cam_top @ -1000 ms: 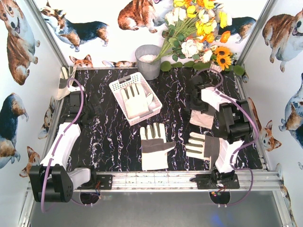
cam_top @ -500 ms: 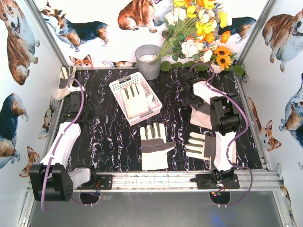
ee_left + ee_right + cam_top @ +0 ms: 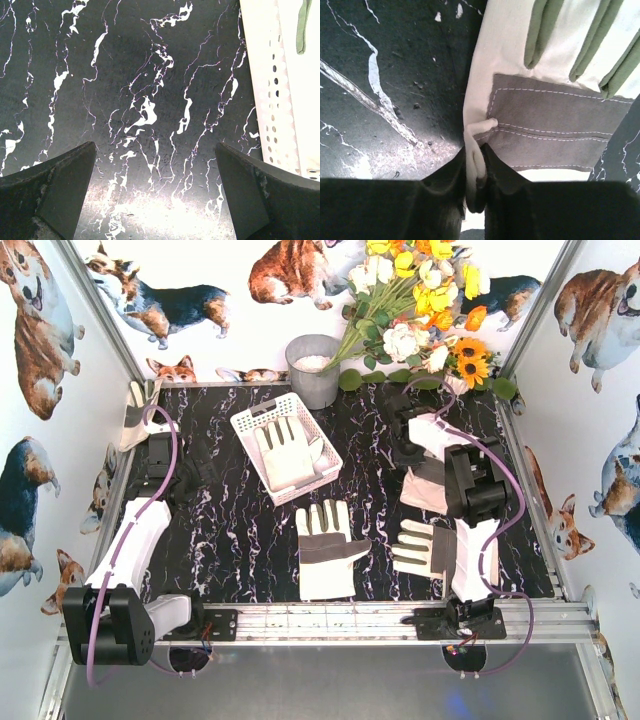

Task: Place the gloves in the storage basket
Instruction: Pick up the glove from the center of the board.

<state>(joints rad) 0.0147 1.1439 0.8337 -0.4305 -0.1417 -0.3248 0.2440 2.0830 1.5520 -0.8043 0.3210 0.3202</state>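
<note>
Right gripper clamps the cream edge of a glove, 4 o'clock from the storage basket; glove fingers run toward 1 o'clock, tips cut off. Overhead, the arm hides most of it. Left gripper spread wide.

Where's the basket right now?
Top view: the basket sits left of centre toward the back, just in front of the grey bucket, with one glove inside.

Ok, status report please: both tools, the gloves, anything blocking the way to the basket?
Right tool shut on far-right glove, at its edge. Left tool open, holding nothing. One glove in basket, two gloves loose near front. Nothing blocking the basket.
</note>
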